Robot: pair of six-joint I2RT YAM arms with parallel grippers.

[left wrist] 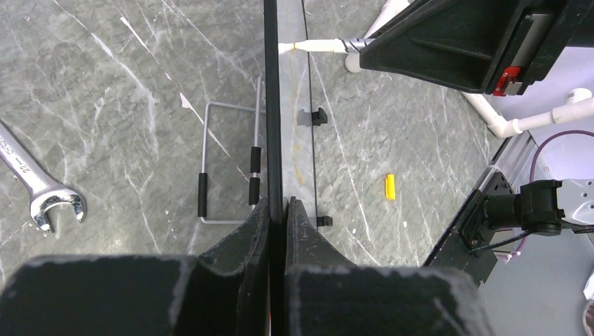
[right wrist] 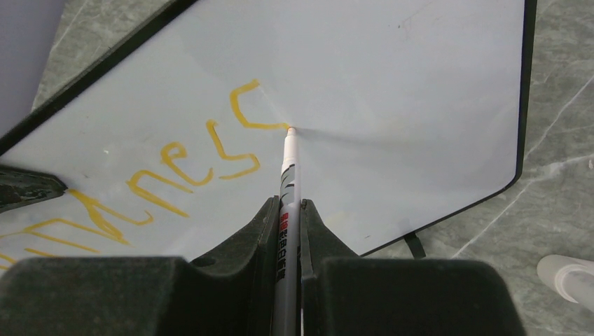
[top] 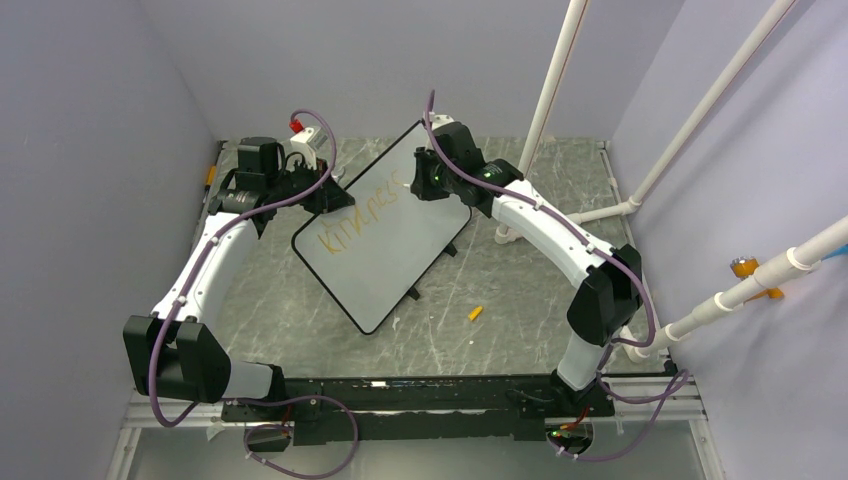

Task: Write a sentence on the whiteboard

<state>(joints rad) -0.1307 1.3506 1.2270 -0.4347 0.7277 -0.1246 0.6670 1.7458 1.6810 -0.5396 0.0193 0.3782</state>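
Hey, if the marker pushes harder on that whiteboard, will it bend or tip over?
Probably stiff: the whiteboard is thin but framed, and shows no bend at the marker tip. Likely light and tippable, with only a slim wire stand beside it, though the left gripper clamped on its edge should steady it. Its glossy face looks slippery.

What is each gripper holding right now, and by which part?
The left gripper clamps the large white black-framed whiteboard by its edge. The right gripper pinches the slim white orange-tipped marker by its barrel.
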